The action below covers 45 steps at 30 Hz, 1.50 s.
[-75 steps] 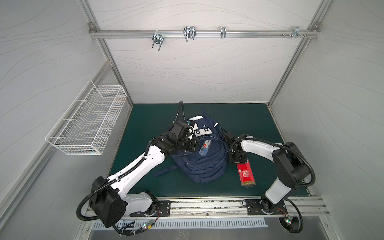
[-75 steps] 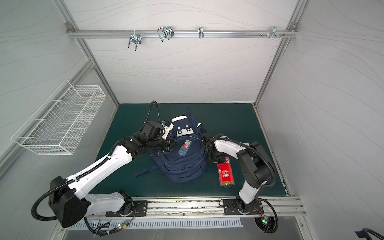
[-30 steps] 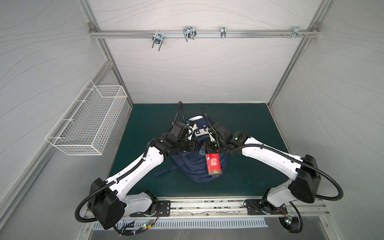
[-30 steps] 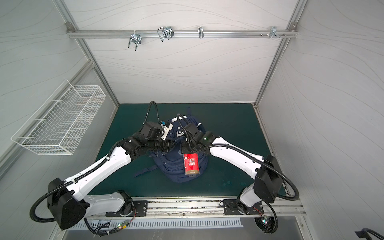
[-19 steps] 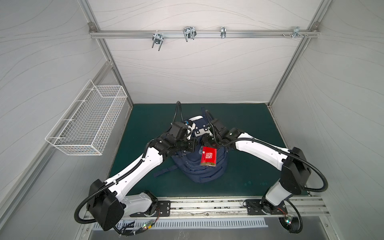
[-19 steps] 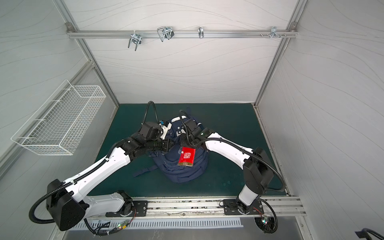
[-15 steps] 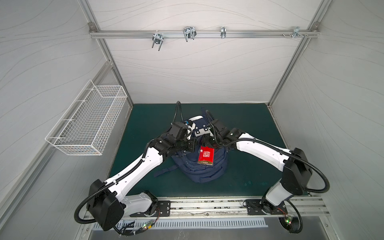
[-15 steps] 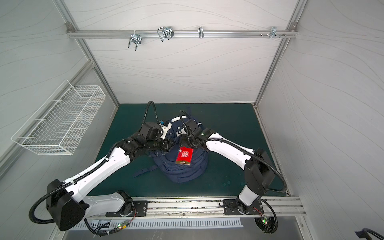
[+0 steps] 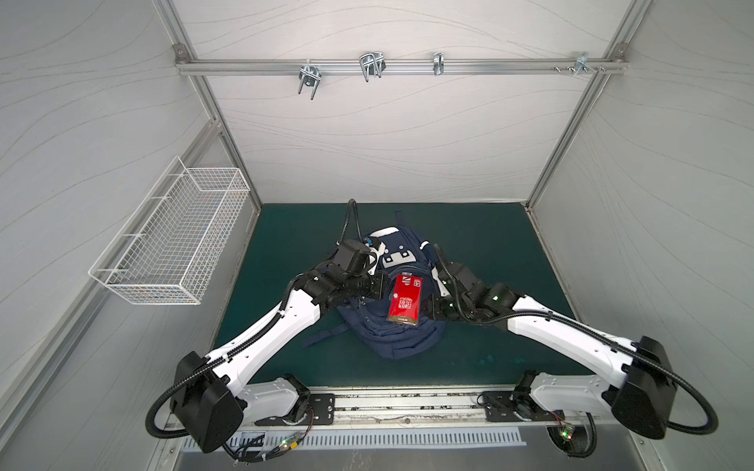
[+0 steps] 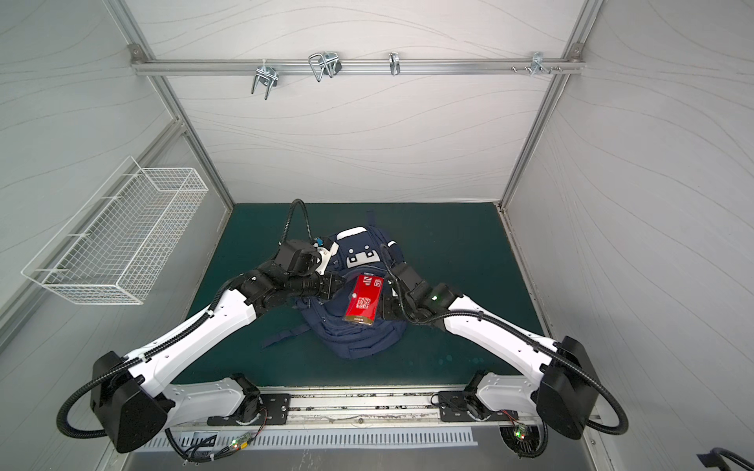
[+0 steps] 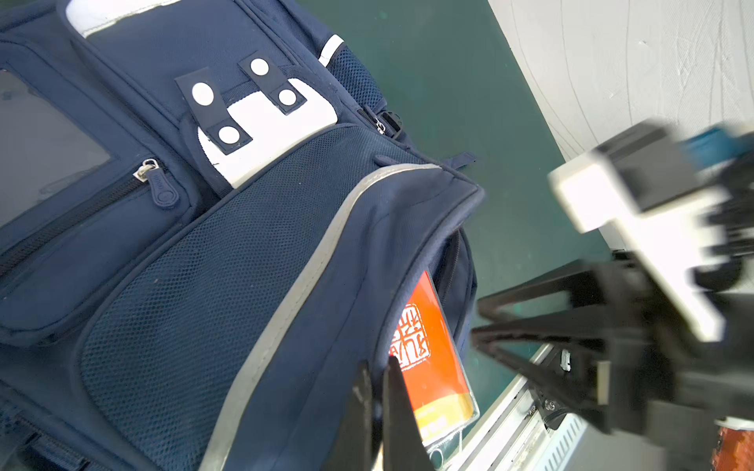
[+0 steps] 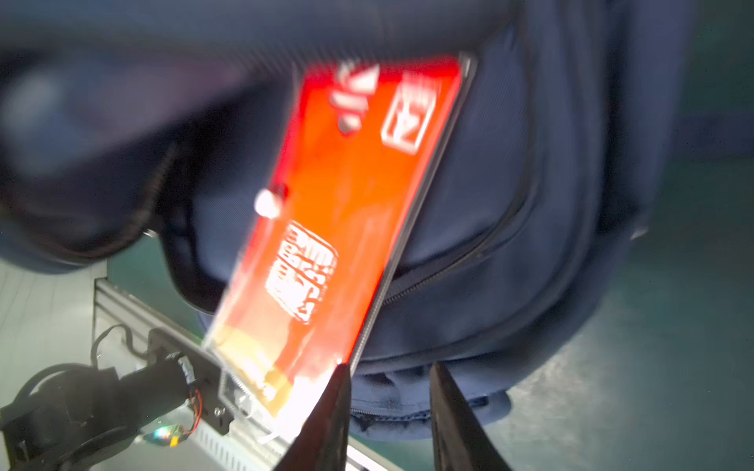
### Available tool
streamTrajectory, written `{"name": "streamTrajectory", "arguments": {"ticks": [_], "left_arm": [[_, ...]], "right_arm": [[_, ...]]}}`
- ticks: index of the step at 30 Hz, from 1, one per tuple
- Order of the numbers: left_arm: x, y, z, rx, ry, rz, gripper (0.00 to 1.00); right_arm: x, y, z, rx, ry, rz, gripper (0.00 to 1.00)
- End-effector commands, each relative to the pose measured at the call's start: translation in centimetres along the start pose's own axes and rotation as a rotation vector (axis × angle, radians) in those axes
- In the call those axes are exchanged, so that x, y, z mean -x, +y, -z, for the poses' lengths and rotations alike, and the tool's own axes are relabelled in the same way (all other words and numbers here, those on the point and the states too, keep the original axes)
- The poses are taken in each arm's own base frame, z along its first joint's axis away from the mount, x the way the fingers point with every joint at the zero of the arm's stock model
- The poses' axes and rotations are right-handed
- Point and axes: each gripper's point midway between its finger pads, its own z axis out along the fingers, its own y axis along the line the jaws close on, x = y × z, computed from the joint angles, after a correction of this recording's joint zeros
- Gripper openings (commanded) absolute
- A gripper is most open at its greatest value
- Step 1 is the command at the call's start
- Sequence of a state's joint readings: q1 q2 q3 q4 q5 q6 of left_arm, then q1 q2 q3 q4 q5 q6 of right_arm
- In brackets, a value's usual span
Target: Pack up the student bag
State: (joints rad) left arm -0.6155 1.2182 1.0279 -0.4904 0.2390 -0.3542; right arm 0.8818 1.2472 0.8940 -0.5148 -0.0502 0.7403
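Note:
The student bag (image 9: 402,342) (image 10: 359,342), navy blue with a white patch, lies in the middle of the green mat. My left gripper (image 9: 381,287) (image 11: 377,367) is shut on the edge of the bag's lifted flap (image 11: 326,306), holding the opening up. A flat red packet (image 9: 404,301) (image 10: 364,301) (image 12: 338,228) lies slanted in that opening, its far end under the flap (image 11: 432,359). My right gripper (image 9: 428,304) (image 12: 389,369) (image 11: 475,320) is just right of the packet. It is open, with bag fabric (image 12: 510,204) behind the gap, and one finger is at the packet's corner.
A white wire basket (image 9: 175,240) hangs on the left wall. A metal rail with hooks (image 9: 371,67) crosses the back wall. The green mat (image 9: 489,244) lies all round the bag. The arms' mounting rail (image 9: 408,403) runs along the front edge.
My right gripper carried the red packet from the mat at the right onto the bag's opening, let it go and drew back to the right. My left gripper kept hold of the flap.

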Motion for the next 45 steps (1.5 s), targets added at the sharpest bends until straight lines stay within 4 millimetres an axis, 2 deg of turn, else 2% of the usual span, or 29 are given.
{"name": "streamTrajectory", "arguments": {"ticks": [1,5,9,14,18,22,25,29,31,35,37,41,42,45], "left_arm": [[2.4,-2.2,1.5,-0.077,-0.081,-0.023,0.00],[2.5,-2.3,1.7,-0.077,-0.086,-0.029,0.00],[2.5,-2.4,1.7,-0.084,-0.083,-0.028,0.00],[2.4,-2.7,1.7,-0.096,-0.080,-0.027,0.00],[2.3,-2.7,1.4,-0.099,-0.070,-0.022,0.00],[2.3,-2.7,1.5,-0.100,-0.070,-0.021,0.00],[2.3,-2.5,1.5,-0.092,-0.072,-0.020,0.00],[2.3,-2.7,1.4,-0.099,-0.069,-0.018,0.00],[2.2,-2.5,1.4,-0.090,-0.065,-0.015,0.00],[2.3,-2.4,1.5,-0.084,-0.068,-0.011,0.00],[2.4,-2.2,1.5,-0.070,-0.072,-0.007,0.00],[2.4,-1.8,1.2,-0.048,-0.060,0.007,0.00],[2.3,-1.8,1.1,-0.049,-0.049,0.010,0.04],[2.0,-1.7,0.9,-0.039,-0.023,0.042,0.34]], "right_arm": [[0.5,3.5,-0.9,0.144,0.005,0.002,0.31],[0.1,4.3,-2.3,0.142,0.041,-0.011,0.35],[0.1,4.4,-2.8,0.160,0.032,-0.046,0.31],[0.9,5.6,-2.8,0.233,-0.006,-0.096,0.13],[3.1,6.9,-3.1,0.264,-0.058,-0.112,0.10],[5.8,6.6,-5.4,0.192,-0.097,-0.127,0.10],[7.1,6.6,-7.1,0.188,-0.103,-0.148,0.10],[8.2,6.8,-7.8,0.189,-0.142,-0.143,0.18],[8.2,6.7,-7.5,0.182,-0.146,-0.130,0.24],[7.2,6.2,-5.0,0.150,-0.180,-0.063,0.42],[6.0,5.8,-3.4,0.116,-0.196,-0.013,0.51],[3.1,3.5,-0.3,-0.002,-0.219,0.053,0.56],[2.5,2.8,0.2,-0.024,-0.219,0.049,0.56],[0.7,1.4,1.9,-0.046,-0.225,0.054,0.57]]}}
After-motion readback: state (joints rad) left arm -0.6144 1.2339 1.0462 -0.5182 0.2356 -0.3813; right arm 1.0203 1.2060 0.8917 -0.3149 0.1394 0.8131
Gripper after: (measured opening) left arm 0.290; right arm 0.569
